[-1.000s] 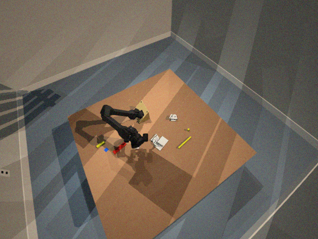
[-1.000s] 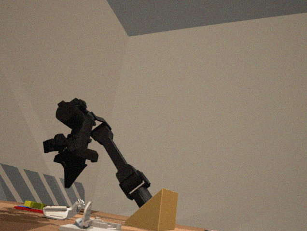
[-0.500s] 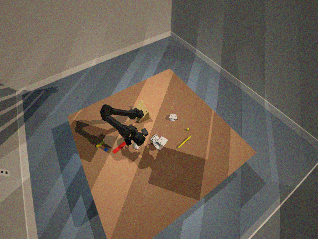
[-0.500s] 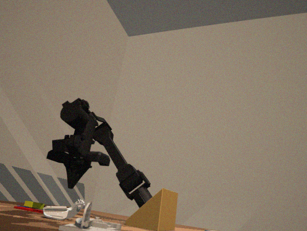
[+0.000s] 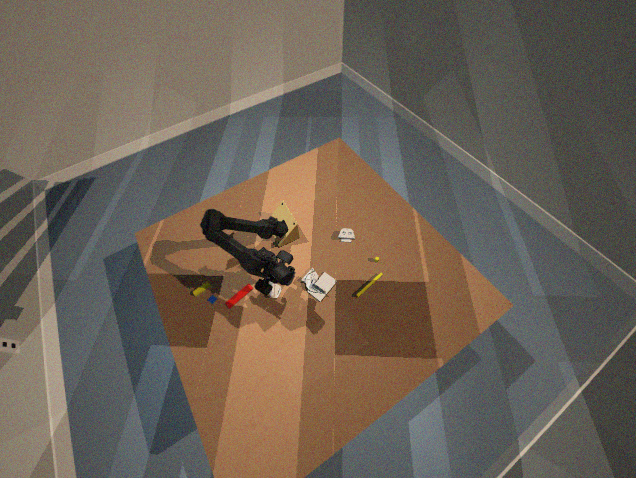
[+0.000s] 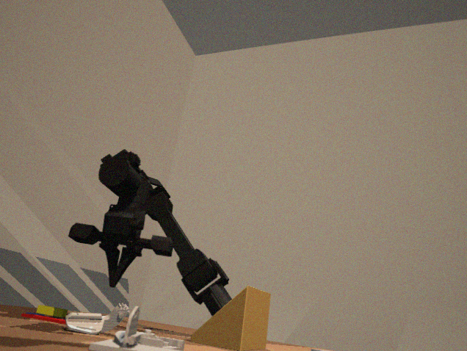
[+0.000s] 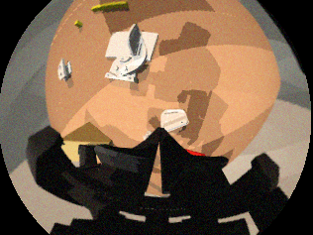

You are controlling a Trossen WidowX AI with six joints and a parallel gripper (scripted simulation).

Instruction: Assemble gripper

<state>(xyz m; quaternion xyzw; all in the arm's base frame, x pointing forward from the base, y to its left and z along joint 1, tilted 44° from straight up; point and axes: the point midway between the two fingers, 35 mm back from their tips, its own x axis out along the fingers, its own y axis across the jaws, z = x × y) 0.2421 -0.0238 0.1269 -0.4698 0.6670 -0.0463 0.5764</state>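
Two edges of the counter (image 5: 380, 390) (image 6: 41, 335) (image 7: 248, 63) meet at its right corner, well apart from the white gripper base (image 5: 324, 282) (image 6: 109, 344) (image 7: 115, 44). In the top view, you have broad lateral room between that base and the near-right edge. The left edge runs much closer to your arm's elbow (image 5: 210, 223) (image 6: 120, 171).

Your jaws (image 5: 280, 274) (image 6: 112, 283) (image 7: 160, 130) are closed on nothing, above the counter, tips down. Under them, left of the base, lies a loose white jaw piece (image 5: 276, 291) (image 6: 84, 323) (image 7: 174, 120). Another, the standing jaw piece (image 6: 131, 321) (image 7: 134, 40), rises from the base; you cannot tell whether it is seated on a pin. The small white housing plate (image 5: 346, 234) (image 7: 64, 69) lies apart, far and right of the base.

On the far side, the tan wedge (image 5: 283, 215) (image 6: 233, 324) (image 7: 76, 148) stands beside your arm, blocking low travel there. Left of the loose piece you have a red bar (image 5: 239, 296) (image 6: 45, 319) (image 7: 194, 153), a blue block (image 5: 212, 299) and a yellow block (image 5: 201, 289) (image 6: 52, 311). Right of the base lie a yellow rod (image 5: 369, 285) (image 7: 110, 6) and a tiny yellow piece (image 5: 376, 259) (image 7: 78, 23).
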